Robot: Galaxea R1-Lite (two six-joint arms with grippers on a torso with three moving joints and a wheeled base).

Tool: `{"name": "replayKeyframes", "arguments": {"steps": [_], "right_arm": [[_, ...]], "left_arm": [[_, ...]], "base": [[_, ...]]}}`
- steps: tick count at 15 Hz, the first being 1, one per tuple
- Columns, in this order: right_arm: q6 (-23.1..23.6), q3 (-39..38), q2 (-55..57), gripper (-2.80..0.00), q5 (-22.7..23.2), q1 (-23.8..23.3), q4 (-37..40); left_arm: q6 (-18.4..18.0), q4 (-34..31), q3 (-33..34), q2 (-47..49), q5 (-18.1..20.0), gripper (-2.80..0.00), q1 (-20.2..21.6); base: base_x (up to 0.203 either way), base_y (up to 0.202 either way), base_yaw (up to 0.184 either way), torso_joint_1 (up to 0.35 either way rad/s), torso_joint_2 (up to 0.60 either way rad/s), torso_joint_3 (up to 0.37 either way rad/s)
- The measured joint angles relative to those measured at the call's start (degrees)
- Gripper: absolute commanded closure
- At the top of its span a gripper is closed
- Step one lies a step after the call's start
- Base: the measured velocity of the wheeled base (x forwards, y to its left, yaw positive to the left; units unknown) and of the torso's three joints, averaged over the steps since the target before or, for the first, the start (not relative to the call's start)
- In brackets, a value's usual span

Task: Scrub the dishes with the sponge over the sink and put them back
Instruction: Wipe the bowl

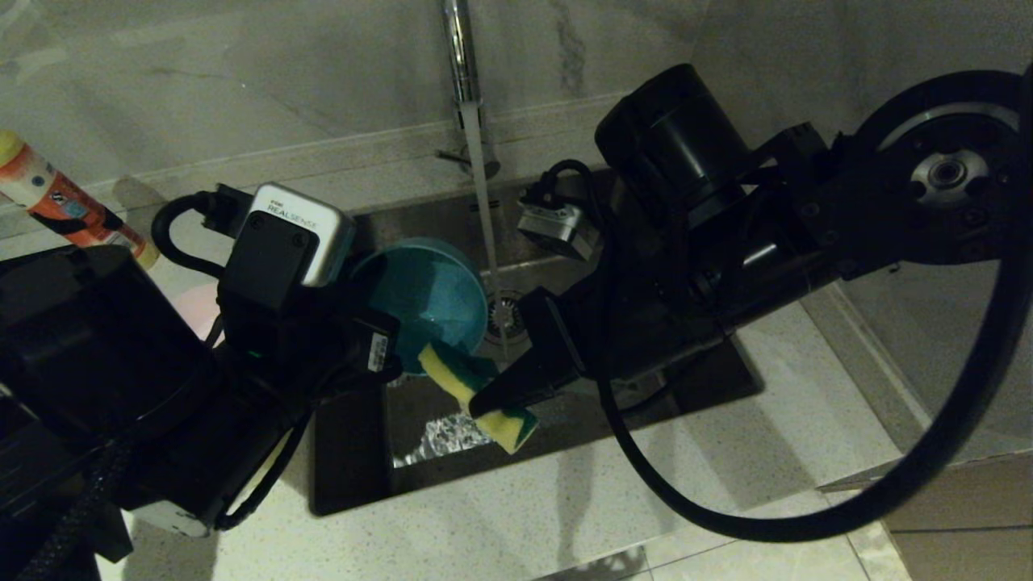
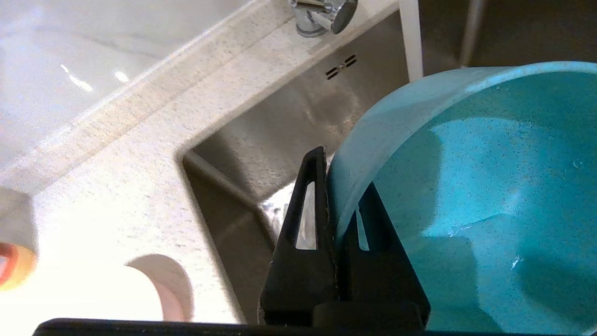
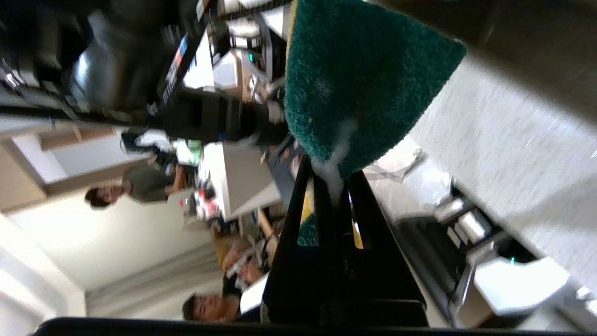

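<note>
Over the sink [image 1: 565,420] my left gripper [image 2: 338,186] is shut on the rim of the light blue bowl [image 1: 428,298] [image 2: 466,186], one finger outside the wall and one inside. The bowl is tipped, its opening facing up toward my head. Just below the bowl, my right gripper [image 1: 484,399] [image 3: 333,177] is shut on the sponge [image 1: 476,395], yellow foam with a dark green face [image 3: 359,79]. The sponge's upper end sits at the bowl's lower rim. A pale pink bowl [image 1: 198,311] shows partly on the counter behind the left arm.
Water runs from the chrome tap [image 1: 464,56] in a thin stream [image 1: 484,186] down to the strainer drain [image 1: 504,315], passing right of the blue bowl. An orange and white bottle [image 1: 64,202] stands on the counter at far left. Pale counter [image 1: 565,516] lies in front of the sink.
</note>
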State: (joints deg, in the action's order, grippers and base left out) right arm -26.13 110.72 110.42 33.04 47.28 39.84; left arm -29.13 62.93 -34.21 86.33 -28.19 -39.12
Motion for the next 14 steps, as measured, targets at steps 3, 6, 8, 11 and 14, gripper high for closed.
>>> {"name": "replayKeyframes", "arguments": {"steps": [3,6,8,11,14], "right_arm": [[-0.05,0.01,0.49,0.0,0.04,-1.19,-2.02],[-0.02,0.01,0.9,0.0,0.06,-3.19,-4.7],[-0.02,0.01,1.12,0.0,0.13,-4.08,-6.0],[-0.02,0.01,0.84,0.0,0.29,-4.42,-5.97],[-0.18,0.01,-0.63,0.0,0.2,-4.5,-5.34]], "left_arm": [[-0.62,0.27,0.94,0.13,0.01,0.0,-1.54],[-0.7,1.3,2.13,0.27,0.06,0.0,-3.75],[-0.8,1.67,2.82,0.43,-0.03,0.0,-4.87],[-0.75,2.51,4.21,0.74,-0.12,0.0,-5.64],[-0.67,5.12,5.31,2.02,-0.48,0.0,-5.74]], "base": [[0.0,0.0,0.0,0.0,0.0,0.0],[0.0,0.0,0.0,0.0,0.0,0.0],[0.0,0.0,0.0,0.0,0.0,0.0],[0.0,0.0,0.0,0.0,0.0,0.0],[0.0,0.0,0.0,0.0,0.0,0.0]]}}
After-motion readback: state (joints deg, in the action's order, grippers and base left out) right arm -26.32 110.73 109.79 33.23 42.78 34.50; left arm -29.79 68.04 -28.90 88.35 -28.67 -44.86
